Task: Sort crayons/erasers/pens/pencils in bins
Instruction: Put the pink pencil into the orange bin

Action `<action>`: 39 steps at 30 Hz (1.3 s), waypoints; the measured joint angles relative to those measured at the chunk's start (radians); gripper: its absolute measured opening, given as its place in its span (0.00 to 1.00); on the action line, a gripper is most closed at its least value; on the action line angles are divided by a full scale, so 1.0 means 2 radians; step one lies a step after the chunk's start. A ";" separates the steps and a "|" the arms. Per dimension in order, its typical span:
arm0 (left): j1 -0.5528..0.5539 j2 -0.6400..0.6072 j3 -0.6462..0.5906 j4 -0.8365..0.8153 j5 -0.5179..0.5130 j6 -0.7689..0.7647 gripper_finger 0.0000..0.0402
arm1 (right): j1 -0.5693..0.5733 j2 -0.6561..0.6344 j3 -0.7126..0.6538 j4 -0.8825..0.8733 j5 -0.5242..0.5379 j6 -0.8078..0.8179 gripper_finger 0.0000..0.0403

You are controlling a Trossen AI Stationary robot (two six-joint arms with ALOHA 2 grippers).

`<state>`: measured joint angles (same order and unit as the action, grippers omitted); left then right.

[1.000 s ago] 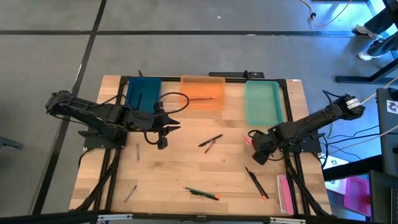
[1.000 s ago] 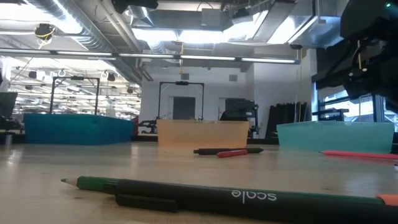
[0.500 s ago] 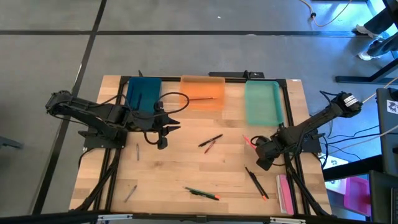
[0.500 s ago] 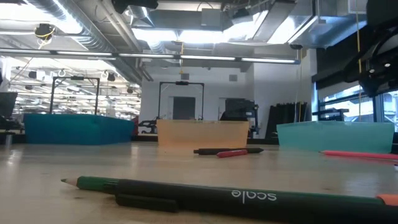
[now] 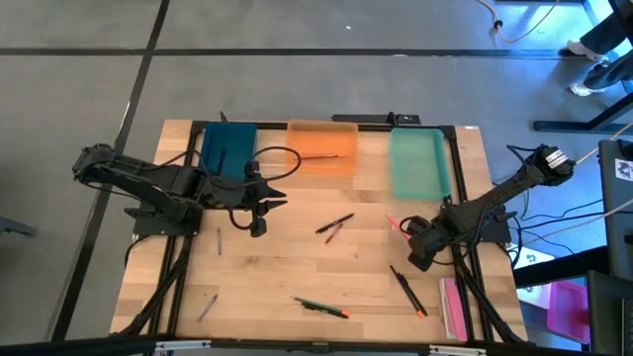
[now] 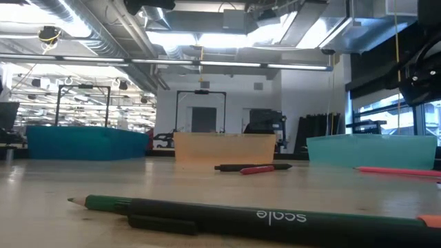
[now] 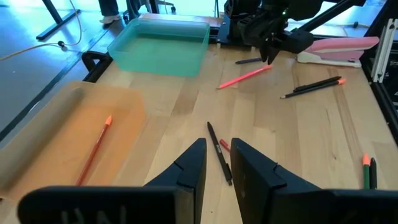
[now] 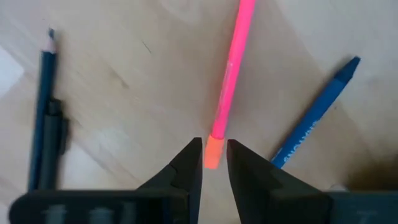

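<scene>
Three bins (image 5: 321, 148) – blue, orange, green – line the tabletop's (image 5: 287, 267) far edge. The left pincer (image 5: 259, 223) hovers parted, empty, before the blue bin. The right pincer (image 8: 212, 160), fingers slightly apart, straddles one pink pencil's (image 8: 229, 81) end – a blue crayon (image 8: 317, 112) just beside.

Your right gripper (image 8: 213, 163) hangs low at the table's right side, dark fingers (image 8: 186, 167) narrowly parted. Your left gripper (image 5: 259, 210) waits left of centre, fingers slightly apart.
</scene>
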<state>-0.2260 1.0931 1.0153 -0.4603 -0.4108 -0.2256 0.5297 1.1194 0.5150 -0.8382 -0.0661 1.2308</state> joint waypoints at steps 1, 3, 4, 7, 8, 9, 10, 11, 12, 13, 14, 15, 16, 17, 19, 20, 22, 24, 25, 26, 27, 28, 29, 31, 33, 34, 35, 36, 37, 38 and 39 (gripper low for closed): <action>0.000 0.000 0.000 0.000 0.000 0.000 0.16 | 0.000 0.000 -0.003 0.002 -0.005 0.000 0.20; 0.000 0.000 0.000 0.000 0.000 0.000 0.16 | 0.000 0.000 -0.009 0.012 -0.009 0.000 0.20; 0.000 0.000 0.000 0.000 0.000 0.000 0.16 | 0.000 0.000 -0.014 0.019 -0.011 0.000 0.20; 0.000 0.000 0.000 0.000 0.000 0.000 0.16 | 0.000 0.000 -0.023 0.037 -0.014 -0.001 0.20; 0.000 0.000 0.000 0.000 0.000 0.000 0.16 | 0.000 0.000 -0.024 0.036 -0.015 -0.001 0.20; 0.000 0.000 0.000 0.000 0.000 -0.001 0.16 | 0.000 0.000 -0.025 0.035 -0.015 -0.001 0.20; 0.000 0.000 0.000 0.000 0.000 -0.001 0.16 | 0.000 0.000 -0.025 0.034 -0.014 -0.001 0.20; 0.000 0.000 0.000 0.000 0.000 -0.001 0.16 | 0.000 0.000 -0.025 0.035 -0.013 -0.002 0.20; 0.000 0.000 0.000 0.000 0.000 -0.001 0.16 | 0.000 0.000 -0.025 0.035 -0.010 -0.002 0.20; 0.000 0.000 0.000 0.000 0.000 -0.001 0.16 | 0.000 0.000 -0.025 0.035 -0.006 -0.002 0.20; 0.000 0.000 0.000 0.000 0.000 0.000 0.16 | 0.000 0.000 -0.025 0.035 -0.002 -0.002 0.20; 0.000 0.000 0.000 0.000 0.000 0.000 0.16 | 0.000 0.000 -0.025 0.035 0.003 -0.004 0.20; 0.000 0.000 0.000 0.000 0.000 -0.001 0.16 | 0.000 0.000 -0.025 0.035 0.008 -0.005 0.20; 0.000 0.000 0.000 0.000 0.000 -0.001 0.16 | 0.000 0.000 -0.025 0.035 0.009 -0.005 0.20; 0.000 0.000 0.000 0.000 0.000 -0.001 0.16 | 0.000 0.000 -0.025 0.035 0.010 -0.007 0.20; 0.000 0.000 0.000 0.000 0.000 -0.001 0.16 | 0.000 0.000 -0.025 0.036 0.010 -0.007 0.20; 0.000 0.000 0.000 0.000 0.000 -0.001 0.16 | 0.001 0.000 -0.025 0.036 0.009 -0.011 0.20; 0.000 0.000 0.000 0.000 0.000 -0.001 0.16 | 0.005 0.000 -0.025 0.037 0.008 -0.018 0.20; 0.000 0.000 0.000 0.000 0.000 -0.001 0.16 | 0.007 0.000 -0.025 0.037 0.008 -0.018 0.20; 0.000 0.000 0.000 0.000 0.000 -0.001 0.16 | 0.010 0.000 -0.025 0.037 0.008 -0.018 0.20; 0.000 0.000 0.000 0.000 0.000 -0.001 0.16 | 0.013 0.000 -0.025 0.037 0.007 -0.017 0.20; 0.000 0.000 0.000 0.000 0.000 -0.001 0.16 | 0.016 0.000 -0.025 0.037 0.006 -0.016 0.20; 0.000 0.000 0.000 0.000 0.000 -0.001 0.16 | 0.019 0.000 -0.025 0.037 0.006 -0.015 0.20; 0.000 0.000 0.000 0.000 0.000 -0.001 0.16 | 0.023 0.000 -0.025 0.037 0.006 -0.014 0.20; 0.000 0.000 0.000 0.000 0.000 -0.001 0.16 | 0.026 0.000 -0.025 0.037 0.007 -0.014 0.20; 0.000 0.000 0.000 0.000 0.000 -0.001 0.16 | 0.028 0.000 -0.025 0.037 0.009 -0.016 0.20; 0.000 0.000 0.000 0.000 0.000 -0.001 0.16 | 0.030 0.000 -0.025 0.036 0.011 -0.016 0.20; 0.000 0.000 0.000 0.000 0.000 -0.001 0.16 | 0.031 0.000 -0.025 0.035 0.013 -0.017 0.20; 0.000 0.000 0.000 0.000 0.000 -0.001 0.16 | 0.032 0.001 -0.025 0.034 0.017 -0.018 0.20; 0.000 0.000 0.000 0.000 0.000 -0.001 0.16 | 0.032 0.004 -0.025 0.034 0.018 -0.018 0.20; 0.000 0.000 0.000 0.000 0.000 -0.001 0.16 | 0.032 0.008 -0.025 0.034 0.019 -0.019 0.20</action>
<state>-0.2264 1.0931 1.0153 -0.4599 -0.4110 -0.2279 0.5930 1.1357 0.4655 -0.7696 -0.0291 1.1936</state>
